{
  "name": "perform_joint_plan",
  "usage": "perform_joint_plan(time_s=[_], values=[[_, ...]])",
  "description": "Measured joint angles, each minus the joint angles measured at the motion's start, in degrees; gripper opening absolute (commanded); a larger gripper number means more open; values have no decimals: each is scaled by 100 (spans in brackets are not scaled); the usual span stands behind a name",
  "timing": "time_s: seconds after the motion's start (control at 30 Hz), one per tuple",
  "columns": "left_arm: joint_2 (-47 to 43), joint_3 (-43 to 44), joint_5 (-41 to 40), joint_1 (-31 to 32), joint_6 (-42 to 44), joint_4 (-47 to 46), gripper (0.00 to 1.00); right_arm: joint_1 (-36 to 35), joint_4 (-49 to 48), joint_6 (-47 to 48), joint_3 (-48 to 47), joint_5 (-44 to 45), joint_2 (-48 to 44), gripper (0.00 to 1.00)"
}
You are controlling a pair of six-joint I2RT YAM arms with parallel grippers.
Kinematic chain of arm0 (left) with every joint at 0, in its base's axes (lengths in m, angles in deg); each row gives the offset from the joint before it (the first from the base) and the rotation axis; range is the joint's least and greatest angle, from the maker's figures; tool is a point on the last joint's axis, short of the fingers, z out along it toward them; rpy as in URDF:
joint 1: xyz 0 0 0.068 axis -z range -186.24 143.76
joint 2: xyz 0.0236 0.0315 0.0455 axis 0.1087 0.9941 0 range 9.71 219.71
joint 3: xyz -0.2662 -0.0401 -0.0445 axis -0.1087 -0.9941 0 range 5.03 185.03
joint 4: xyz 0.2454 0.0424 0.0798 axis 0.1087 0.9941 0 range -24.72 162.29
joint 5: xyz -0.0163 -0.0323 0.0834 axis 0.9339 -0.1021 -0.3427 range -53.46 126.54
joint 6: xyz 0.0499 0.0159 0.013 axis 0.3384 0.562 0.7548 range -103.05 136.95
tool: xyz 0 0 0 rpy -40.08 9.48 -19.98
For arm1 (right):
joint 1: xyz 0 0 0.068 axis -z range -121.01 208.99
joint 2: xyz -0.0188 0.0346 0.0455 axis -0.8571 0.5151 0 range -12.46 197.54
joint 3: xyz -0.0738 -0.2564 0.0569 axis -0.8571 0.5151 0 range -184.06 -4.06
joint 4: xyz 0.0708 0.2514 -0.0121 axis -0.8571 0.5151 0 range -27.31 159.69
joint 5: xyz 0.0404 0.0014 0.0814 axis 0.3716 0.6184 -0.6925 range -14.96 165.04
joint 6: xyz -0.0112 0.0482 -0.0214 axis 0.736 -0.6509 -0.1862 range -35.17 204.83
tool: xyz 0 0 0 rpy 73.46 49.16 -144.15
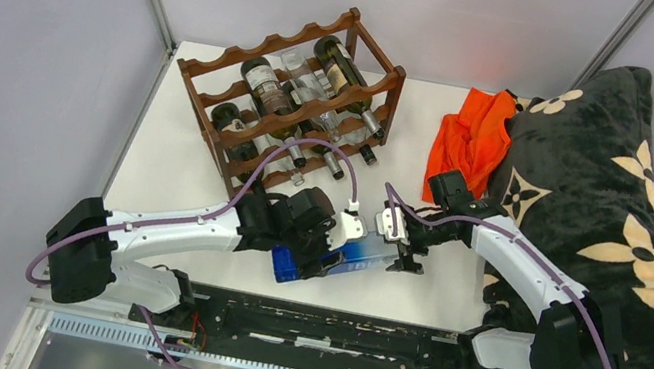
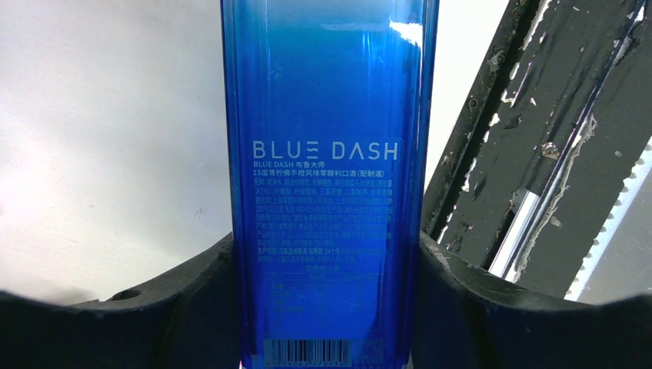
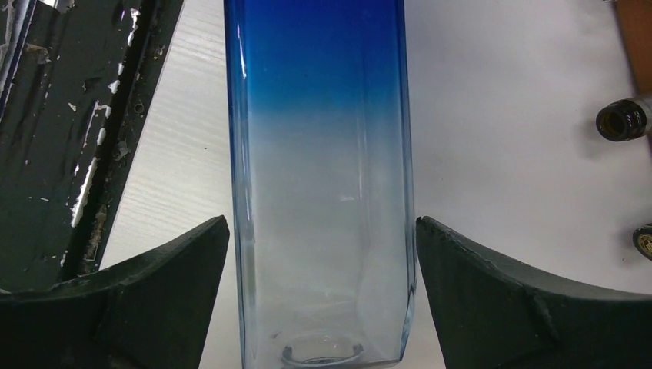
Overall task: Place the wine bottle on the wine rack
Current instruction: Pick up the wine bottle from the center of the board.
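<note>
White tabletop (image 1: 164, 178): pale laminate, with grey walls (image 1: 23, 40) closing it in on my feed.
Wine rack (image 1: 271, 46): reddish-brown wood, set at an angle to the table edge.
Rack contents: several bottles (image 1: 268, 91) lie in its scallops, necks pointing out of the side that faces the arms (some dark, some clear).
Blue bottle (image 1: 345, 259): on its side, on the arms' side of the rack and well apart from it; I cannot tell whether it rests on the table.
Left gripper (image 2: 327, 307): clamped on the bottle's blue end, both fingers against its sides.
Right gripper (image 3: 323, 292): spread wide around the clear end, a gap on each side, holding nothing.
Right of the rack: orange cloth (image 1: 471, 139), then a black flowered blanket (image 1: 606, 193).
</note>
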Motion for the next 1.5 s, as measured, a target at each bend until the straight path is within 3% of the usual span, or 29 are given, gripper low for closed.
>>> perform_joint_plan(time_s=[0.17, 0.33, 0.63, 0.97, 1.03, 1.1, 1.2, 1.27, 1.37, 1.5], values=[[0, 0, 76, 2, 2, 0, 2, -26, -44, -39, -2, 13, 0, 88], [0, 0, 74, 0, 2, 0, 2, -26, 33, -26, -15, 17, 0, 93], [-2, 0, 79, 2, 166, 2, 2, -22, 719, 282, -323, -31, 9, 93], [-101, 0, 122, 0, 201, 0, 2, -9, 625, 155, -219, -190, 133, 83], [-107, 0, 131, 0, 205, 0, 2, -9, 553, 94, -168, -190, 157, 77], [-109, 0, 164, 2, 229, 7, 2, 4, 509, 55, -140, -188, 166, 63], [-111, 0, 195, 2, 289, 2, 2, 17, 450, -109, -114, -197, 168, 21], [-111, 0, 199, 4, 299, -9, 2, 37, 442, -101, -92, -234, 168, 3], [-111, 0, 197, 7, 299, -7, 5, 39, 439, -101, -85, -245, 160, 0], [-151, 0, 144, 7, 302, -44, 49, 103, 448, -103, -81, -271, 98, 0]])
